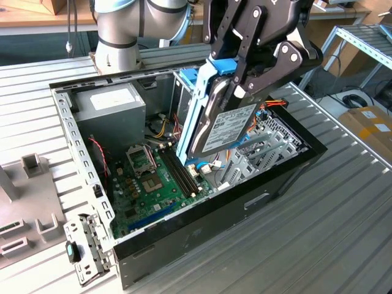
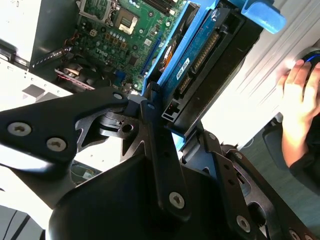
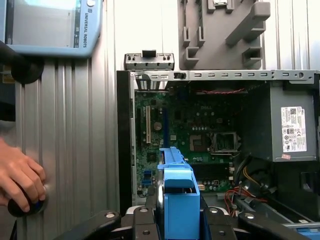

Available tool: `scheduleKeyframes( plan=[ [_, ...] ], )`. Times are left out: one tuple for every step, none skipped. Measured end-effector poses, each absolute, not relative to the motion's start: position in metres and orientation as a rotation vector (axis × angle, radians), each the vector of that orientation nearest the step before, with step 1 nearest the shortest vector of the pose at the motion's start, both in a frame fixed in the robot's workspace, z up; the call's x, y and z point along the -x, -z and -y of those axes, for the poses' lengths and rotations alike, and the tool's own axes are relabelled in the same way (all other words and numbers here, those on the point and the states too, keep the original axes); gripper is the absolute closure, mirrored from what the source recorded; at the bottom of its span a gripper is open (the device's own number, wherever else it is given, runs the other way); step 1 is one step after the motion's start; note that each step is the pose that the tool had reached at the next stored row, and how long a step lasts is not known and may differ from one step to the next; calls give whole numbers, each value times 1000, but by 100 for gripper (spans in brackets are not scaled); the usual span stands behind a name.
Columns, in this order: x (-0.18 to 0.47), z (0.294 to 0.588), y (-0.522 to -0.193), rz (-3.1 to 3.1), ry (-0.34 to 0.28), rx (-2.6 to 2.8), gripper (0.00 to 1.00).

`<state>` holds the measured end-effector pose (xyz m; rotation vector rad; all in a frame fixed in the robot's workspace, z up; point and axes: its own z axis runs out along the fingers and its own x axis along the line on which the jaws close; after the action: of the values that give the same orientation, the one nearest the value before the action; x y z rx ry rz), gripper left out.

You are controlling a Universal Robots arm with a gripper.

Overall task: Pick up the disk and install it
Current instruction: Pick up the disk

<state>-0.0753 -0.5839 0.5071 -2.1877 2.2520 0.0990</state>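
Ribbed metal table, workshop clutter behind. An open computer case lies on it, side panel off, motherboard exposed.

- The disk hangs above the case's open top, over the end opposite the power supply. It stands steeply on edge with the label facing out and touches nothing in the case.
- The pincer is clamped across the disk's upper part, fingers against the blue rails. The second wrist view shows the disk's connector end sticking out past the fingers.
- A person's hand rests on the table outside the case.

Handling, as I judge it: the grip sits high on a tilted disk, so a slow descent would guard against it swinging. The rails should line up square with the bay in the case before they enter it. The orange and red cables inside that end of the case look likely to snag.

Hard to make out:
- The disk itself hides the bay below it in the exterior view.
- Pad contact on the rails is hidden behind the linkage.
- I cannot identify the small dark round object under the hand.
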Motion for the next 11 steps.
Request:
scheduleKeyframes(
  plan=[
    [75,584,-507,-2252,-99,2188,63],
    [75,585,-507,-2252,-99,2188,63],
    [75,586,-507,-2252,-99,2188,63],
    [74,587,-507,-2252,-99,2188,63],
    [74,588,-507,-2252,-99,2188,63],
    [74,590,-507,-2252,-99,2188,63],
    [74,590,-507,-2252,-99,2188,63],
    [73,591,-507,-2252,-99,2188,63],
    [72,591,-507,-2252,-99,2188,63],
    [71,591,-507,-2252,-99,2187,63],
    [69,591,-507,-2252,-99,2188,63]
  ],
)
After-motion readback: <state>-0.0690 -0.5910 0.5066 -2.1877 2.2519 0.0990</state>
